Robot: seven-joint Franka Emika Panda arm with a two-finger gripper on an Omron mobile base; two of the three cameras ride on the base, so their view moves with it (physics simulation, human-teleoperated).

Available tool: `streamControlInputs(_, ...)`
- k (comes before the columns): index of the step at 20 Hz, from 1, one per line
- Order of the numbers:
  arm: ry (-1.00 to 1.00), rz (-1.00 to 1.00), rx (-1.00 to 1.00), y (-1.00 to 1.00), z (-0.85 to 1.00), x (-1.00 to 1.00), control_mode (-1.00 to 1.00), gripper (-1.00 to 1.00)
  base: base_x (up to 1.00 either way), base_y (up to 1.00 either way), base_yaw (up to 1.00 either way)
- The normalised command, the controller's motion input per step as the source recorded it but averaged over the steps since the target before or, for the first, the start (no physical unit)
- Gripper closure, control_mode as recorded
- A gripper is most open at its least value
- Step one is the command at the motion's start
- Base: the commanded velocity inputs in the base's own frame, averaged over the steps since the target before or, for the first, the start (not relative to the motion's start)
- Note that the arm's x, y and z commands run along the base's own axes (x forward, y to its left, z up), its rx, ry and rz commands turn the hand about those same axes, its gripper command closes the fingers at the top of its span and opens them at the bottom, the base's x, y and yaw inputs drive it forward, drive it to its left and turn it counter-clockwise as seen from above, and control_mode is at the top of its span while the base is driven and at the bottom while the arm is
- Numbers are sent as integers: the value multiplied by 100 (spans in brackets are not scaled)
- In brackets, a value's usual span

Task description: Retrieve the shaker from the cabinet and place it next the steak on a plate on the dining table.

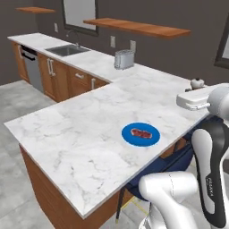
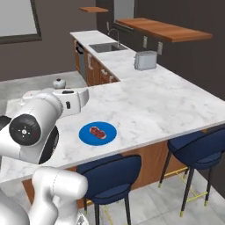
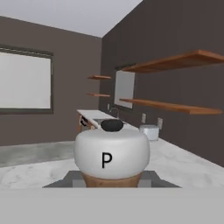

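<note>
Shaker (image 3: pixel 111 155): I'm seeing a pale rounded top marked "P", brown wood below.
End effector (image 3: pixel 111 181): I'm gripping the shaker.

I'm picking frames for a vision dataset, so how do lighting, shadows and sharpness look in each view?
Left base view: flat even light, only a faint shadow around the round blue plate, slightly soft. Right base view: same even light, no glare on the white marble dining table. Hand view: the pale-topped brown wooden shaker looms large at the bottom, its P legible.
</note>
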Motion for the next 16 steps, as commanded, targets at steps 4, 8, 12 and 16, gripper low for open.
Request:
streamControlInputs(4, 0, 0, 0, 0, 0, 0, 100, 100, 86, 0, 42)
streamControlInputs(8, 0, 0, 0, 0, 0, 0, 100, 100, 77, 0, 43)
streamControlInputs(12, 0, 0, 0, 0, 0, 0, 100, 100, 60, 2, 33)
streamControlInputs(16, 0, 0, 0, 0, 0, 0, 100, 100, 25, 12, 7)
